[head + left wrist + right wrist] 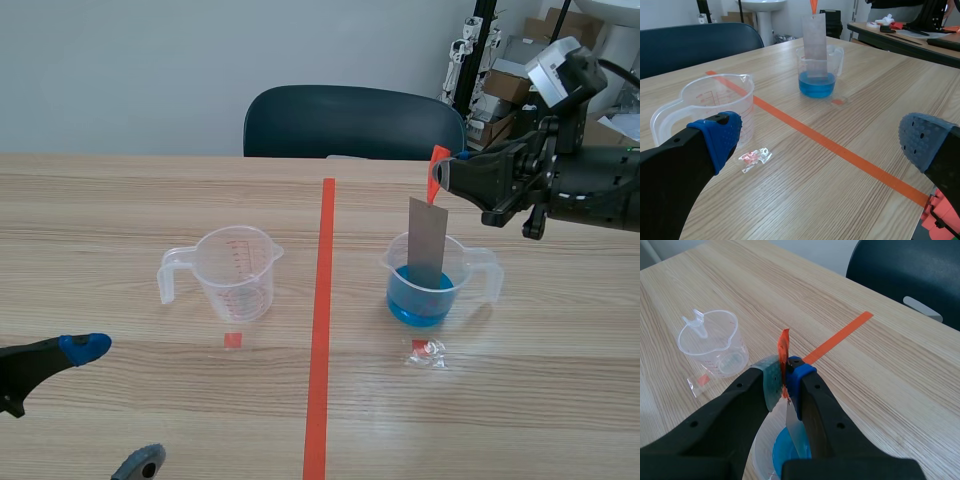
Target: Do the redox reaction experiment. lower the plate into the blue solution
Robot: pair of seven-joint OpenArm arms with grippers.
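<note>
A grey metal plate hangs upright from an orange tab, and my right gripper is shut on that tab. The plate's lower end stands inside the clear beaker, down at the blue solution. In the right wrist view the tab is pinched in the right gripper, with the plate and the solution below. My left gripper stands open at the table's near left edge, holding nothing. The left wrist view shows the plate in the beaker far ahead of the left gripper.
An empty measuring cup stands left of the orange tape line. A small crumpled plastic bag lies in front of the beaker. A dark chair stands behind the table's far edge.
</note>
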